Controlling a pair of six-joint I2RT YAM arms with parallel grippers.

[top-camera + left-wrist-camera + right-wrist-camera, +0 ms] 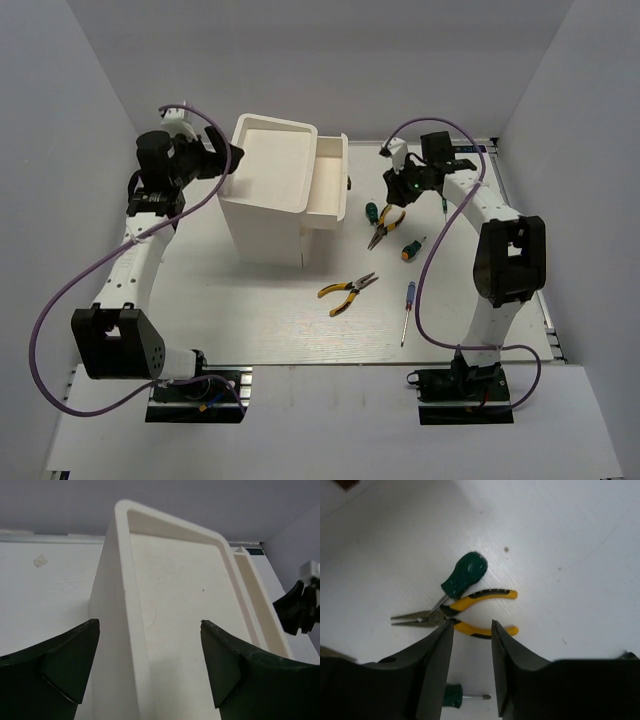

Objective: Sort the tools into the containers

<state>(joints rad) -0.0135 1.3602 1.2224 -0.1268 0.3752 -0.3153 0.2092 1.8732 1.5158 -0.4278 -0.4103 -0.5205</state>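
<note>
The tall white bin [268,190] stands at the back centre, with the narrow white bin [330,178] against its right side. My left gripper [230,160] is open and empty, its fingers straddling the tall bin's left wall [122,590]. My right gripper [392,195] is open and empty, hovering just above yellow-handled pliers [470,611] that lie against the green screwdriver [466,574]. The orange-green screwdriver [410,248] lies nearby and also shows in the right wrist view [465,696]. The second pliers [347,292] and the blue screwdriver [407,310] lie nearer the front.
Both bins look empty inside; the narrow bin [255,605] shows beside the tall one. White walls close in the table at the back and sides. The right arm's cable loops above the tools on the right.
</note>
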